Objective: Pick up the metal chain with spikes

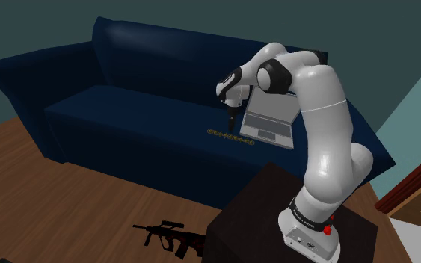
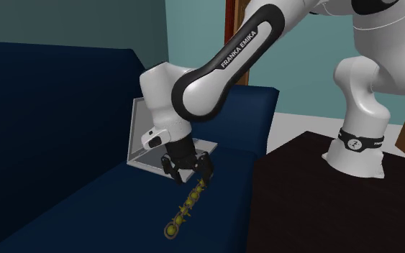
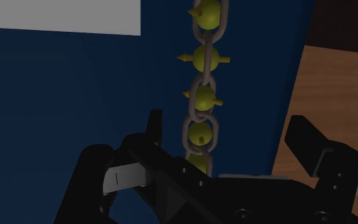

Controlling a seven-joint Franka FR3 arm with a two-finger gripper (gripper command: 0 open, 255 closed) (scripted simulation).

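Sofa seat (image 1: 126, 119), dark blue, carries the spiked chain (image 1: 231, 136), which lies flat and straight along the cushion. It runs from the shoulder view's left toward its right, just in front of the open laptop (image 1: 270, 119). The gripper (image 1: 232, 124) hangs right over the chain, pointing down, spread wide and holding nothing. In the wrist view the links pass lengthwise between the two fingers (image 3: 155, 130), touching neither, though nearer one than the other. The jaws thus straddle its long axis crosswise; a straight descent with slight sideways centring seems needed before closing.
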